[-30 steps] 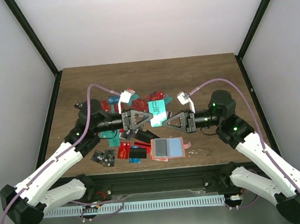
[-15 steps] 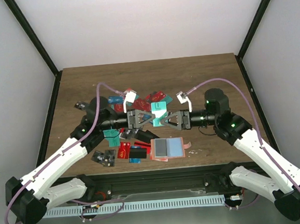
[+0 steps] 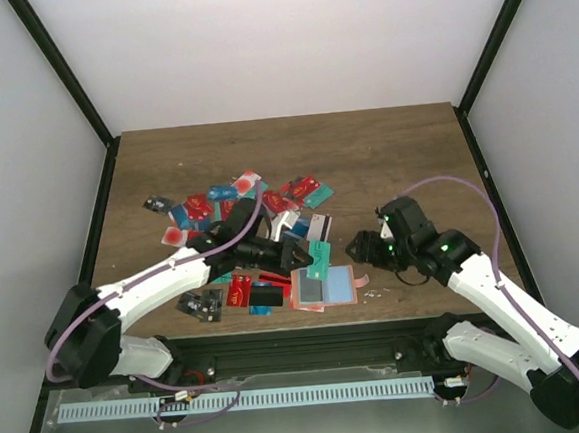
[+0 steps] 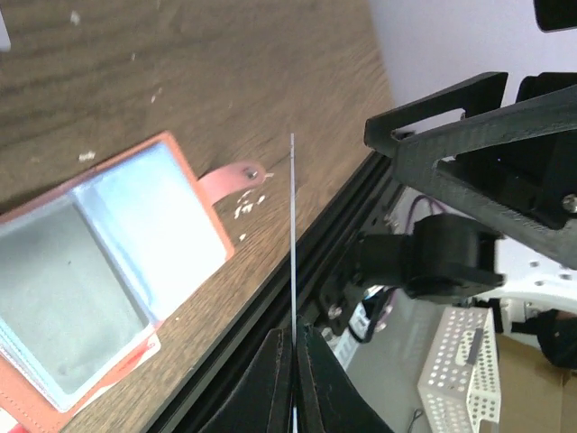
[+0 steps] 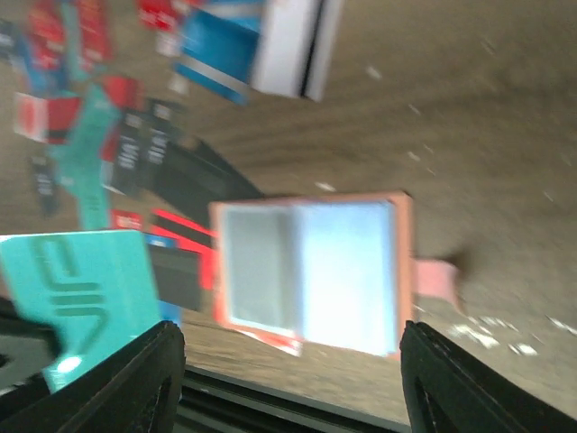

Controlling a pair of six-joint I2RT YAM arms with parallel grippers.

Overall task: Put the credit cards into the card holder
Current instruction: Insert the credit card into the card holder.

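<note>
Teal card in left gripper

No legible text, brand or number found. Teal card, eight o'clock in right wrist view, bears dark marking, unreadable.

I see bare wood on the far half of the table and down its right side, so an arm can swing there. The heap of credit cards fills the middle-left, up to the card holder. Over the holder it is tight (my left gripper hangs there pinching a teal card), with the right gripper close beside it.
</note>
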